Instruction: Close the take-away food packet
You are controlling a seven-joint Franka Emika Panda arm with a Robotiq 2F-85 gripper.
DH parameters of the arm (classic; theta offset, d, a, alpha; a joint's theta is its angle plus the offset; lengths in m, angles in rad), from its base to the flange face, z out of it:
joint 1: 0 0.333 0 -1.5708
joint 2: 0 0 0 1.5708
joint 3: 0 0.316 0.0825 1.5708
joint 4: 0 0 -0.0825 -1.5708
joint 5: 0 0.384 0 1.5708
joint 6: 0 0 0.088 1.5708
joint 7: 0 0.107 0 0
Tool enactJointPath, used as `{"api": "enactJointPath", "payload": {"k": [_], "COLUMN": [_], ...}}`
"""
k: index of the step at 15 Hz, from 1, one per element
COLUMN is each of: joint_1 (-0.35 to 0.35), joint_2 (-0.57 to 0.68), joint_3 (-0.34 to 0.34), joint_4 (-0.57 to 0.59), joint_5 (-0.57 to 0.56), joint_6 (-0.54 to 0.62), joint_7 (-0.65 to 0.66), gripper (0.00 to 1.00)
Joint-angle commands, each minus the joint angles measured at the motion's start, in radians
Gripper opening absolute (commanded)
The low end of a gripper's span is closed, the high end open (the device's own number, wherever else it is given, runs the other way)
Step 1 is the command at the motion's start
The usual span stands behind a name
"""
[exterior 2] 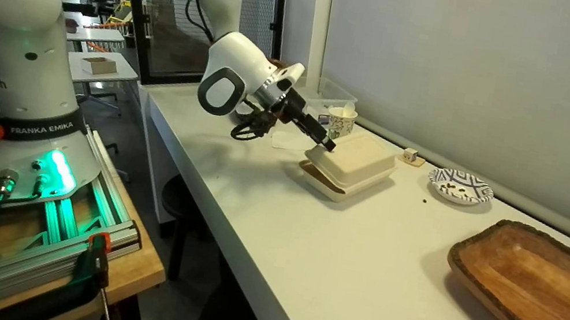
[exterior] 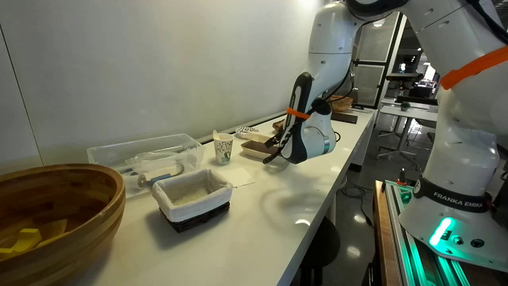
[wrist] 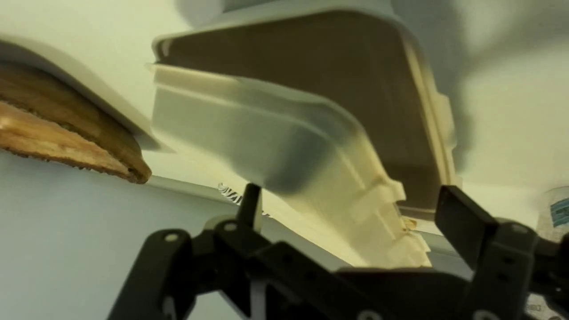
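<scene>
The take-away food packet (exterior 2: 358, 158) is a beige clamshell on the white table. Its lid (wrist: 266, 129) hangs tilted over the base, leaving a gap along the side facing the arm. Through that gap the wrist view shows the shaded inside of the base (wrist: 329, 53). My gripper (wrist: 358, 206) stands open, its black fingers (wrist: 462, 222) wide apart. Part of the lid's tabbed edge appears between them, not clamped. In an exterior view the gripper (exterior 2: 327, 142) is right at the lid's upper edge; contact is unclear. Elsewhere it partly covers the packet (exterior: 256, 153).
A paper cup (exterior: 223, 149), a clear plastic tray (exterior: 186, 143) and a white-lined basket (exterior: 192, 196) stand on one side of the packet. Towards the other end are a patterned bowl (exterior 2: 457, 197) and a long wooden tray (exterior 2: 540, 275). A large wooden bowl (exterior: 99, 190) sits nearby.
</scene>
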Motion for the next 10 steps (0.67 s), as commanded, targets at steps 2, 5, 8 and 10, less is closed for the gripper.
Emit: {"api": "enactJointPath", "payload": {"k": [2, 5, 8, 10], "joint_1": [-0.159, -0.284, -0.413, -0.480], "joint_2": [-0.074, -0.081, -0.077, -0.087], "joint_3": [0.053, 0.106, 0.170, 0.203], "joint_4": [-0.035, -0.032, -0.028, -0.027], "joint_5": [-0.248, -0.390, -0.530, -0.601], "joint_6": [-0.103, -0.145, -0.177, -0.170], "joint_7": [0.201, 0.356, 0.491, 0.557], "gripper": [1.00, 1.00, 1.00, 1.00]}}
